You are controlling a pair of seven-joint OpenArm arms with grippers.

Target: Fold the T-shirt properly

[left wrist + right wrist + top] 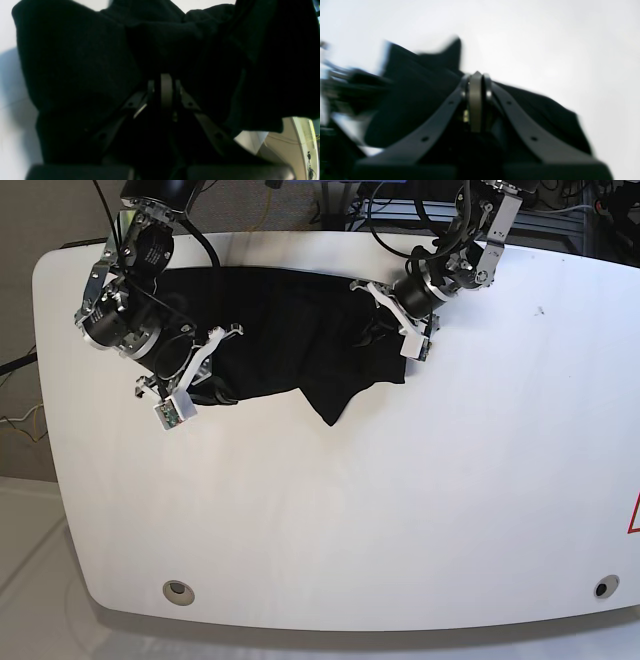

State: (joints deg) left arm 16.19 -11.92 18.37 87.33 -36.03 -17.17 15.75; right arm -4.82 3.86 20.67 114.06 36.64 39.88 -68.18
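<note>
You are looking at a white table [400, 510].
Pale floor [30, 580] is showing beneath; cables [20, 425] are trailing at left.

Robotics lab bench, by every sign.
A white table [400, 510] with rounded corners carries two robot arms, black cables [385, 210] trail off behind into racked equipment along the far edge, and plain floor [20, 530] shows at the side.
</note>
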